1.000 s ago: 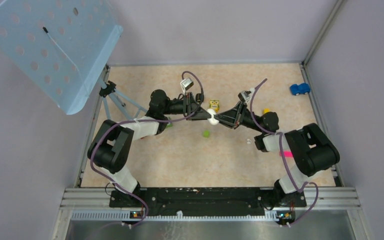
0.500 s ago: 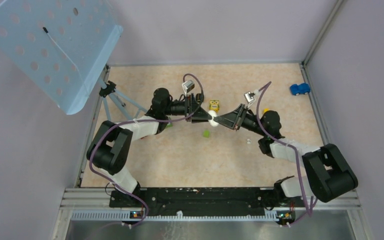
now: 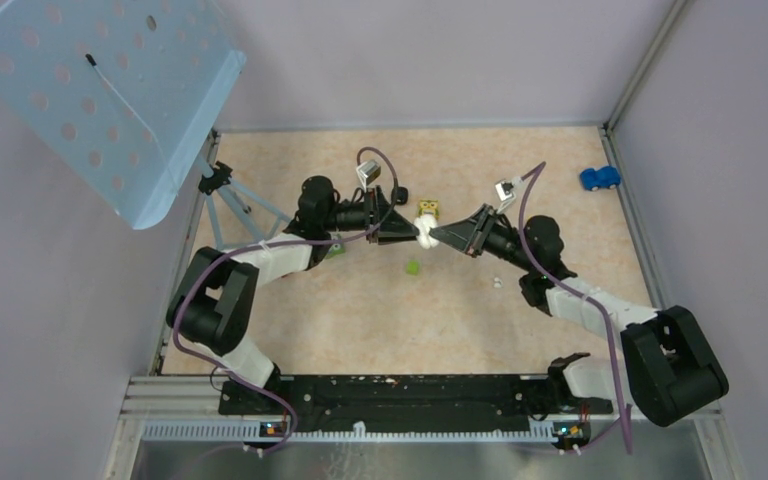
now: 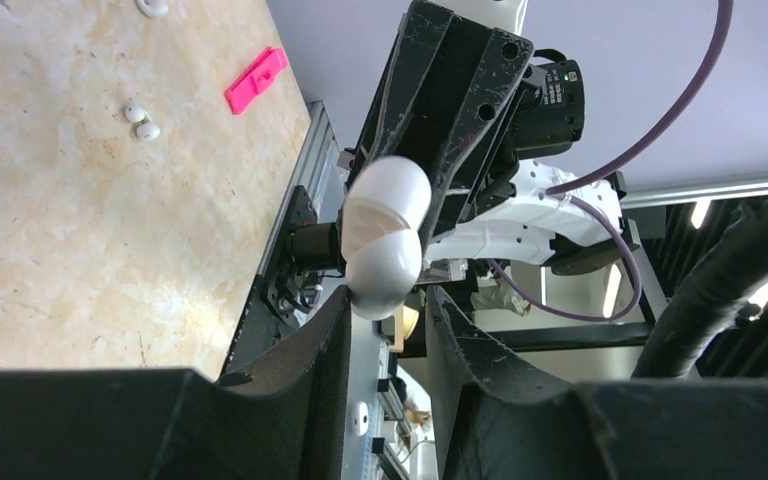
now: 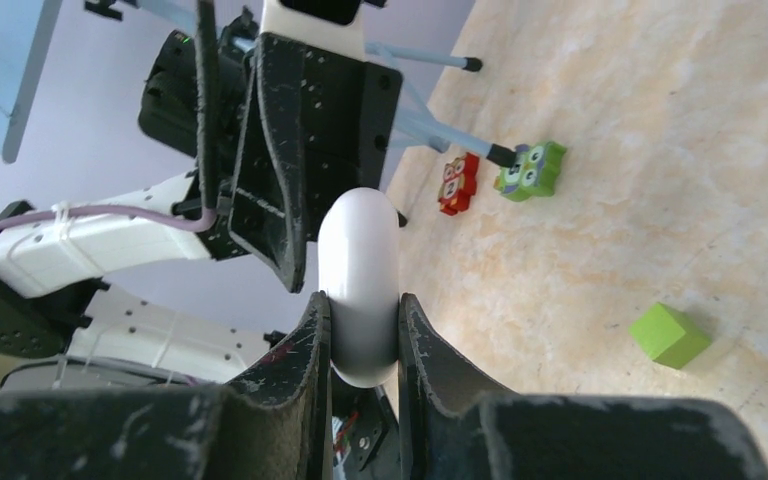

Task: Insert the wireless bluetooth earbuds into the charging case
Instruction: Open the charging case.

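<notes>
Table (image 3: 360,320): beige marbled top. Far right I log a blue toy car (image 3: 599,178). Mid-table is a green cube (image 3: 413,267), with a yellow toy (image 3: 428,210) beyond it. Two tiny white earbuds (image 4: 141,122) lie side by side, a pink clip (image 4: 256,79) near them. A red block (image 5: 457,183) and a green owl block (image 5: 530,168) sit at the tripod foot (image 5: 501,155).

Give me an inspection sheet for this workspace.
Surface: beige speckled table.
Job's things: white case held in the air between both arms; earbuds on the table.
Clutter: green cube, blue toy car, yellow toy, pink clip.
Grippers: right gripper fingers pinch the case; left gripper fingers flank its other end, contact unclear.
Cables: purple cable loops off each wrist.
Surroundings: blue perforated panel, small tripod.
</notes>
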Controlling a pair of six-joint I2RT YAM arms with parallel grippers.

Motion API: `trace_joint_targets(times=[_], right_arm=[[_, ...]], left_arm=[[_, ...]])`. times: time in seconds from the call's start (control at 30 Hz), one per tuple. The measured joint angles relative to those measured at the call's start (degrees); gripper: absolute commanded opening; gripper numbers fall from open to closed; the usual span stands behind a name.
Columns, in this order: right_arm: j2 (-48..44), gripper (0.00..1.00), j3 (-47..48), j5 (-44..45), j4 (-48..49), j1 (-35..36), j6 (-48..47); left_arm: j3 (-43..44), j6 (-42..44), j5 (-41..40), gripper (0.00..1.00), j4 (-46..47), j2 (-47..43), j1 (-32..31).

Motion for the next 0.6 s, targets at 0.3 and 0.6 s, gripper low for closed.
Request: trace_joint_targets(times=[0.3,0.6], right_arm=[[0.1,0.0,0.3,4.1,-6.4,0.0,-1.0],[0.4,0.0,0.5,6.1,-12.7,0.0,-1.3]], left_arm=[[-1.3,-0.2,-0.3,0.36,0.0,-0.7,0.3],[2.6,7.3,-0.3,0.4,-10.2,-1.2,-0.2]])
